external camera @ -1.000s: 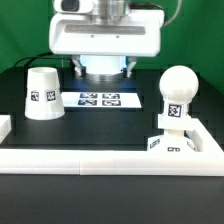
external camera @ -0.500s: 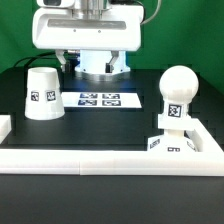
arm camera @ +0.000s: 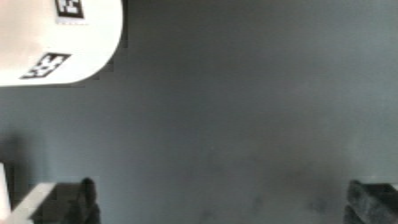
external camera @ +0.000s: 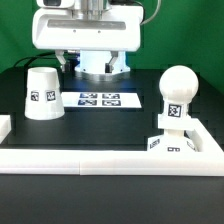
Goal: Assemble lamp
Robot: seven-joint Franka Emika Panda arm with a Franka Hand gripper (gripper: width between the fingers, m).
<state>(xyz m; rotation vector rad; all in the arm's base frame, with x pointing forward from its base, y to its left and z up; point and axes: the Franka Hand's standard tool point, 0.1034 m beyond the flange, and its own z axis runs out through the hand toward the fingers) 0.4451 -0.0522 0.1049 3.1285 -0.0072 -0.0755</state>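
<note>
The white cone shade point(external camera: 42, 93) stands on the black table at the exterior view's left, a tag on its side. It also shows in the wrist view point(arm camera: 54, 40) at a corner. The round-headed bulb point(external camera: 177, 95) stands upright in the blocky square base point(external camera: 172, 142) at the exterior view's right, against the white rail. My gripper point(arm camera: 217, 205) hangs at the back above the table, behind the marker board; its fingers point(arm camera: 68, 203) are spread wide with only bare dark table between them. It is open and holds nothing.
The marker board point(external camera: 100, 100) lies flat in the middle of the table. A long white rail point(external camera: 100, 160) borders the front and turns up the exterior view's right side. A small white piece point(external camera: 4, 125) sits at the left edge.
The arm's head moved towards the exterior view's left and a little up between the earliest frame and half a second ago. Since then nothing has moved.
</note>
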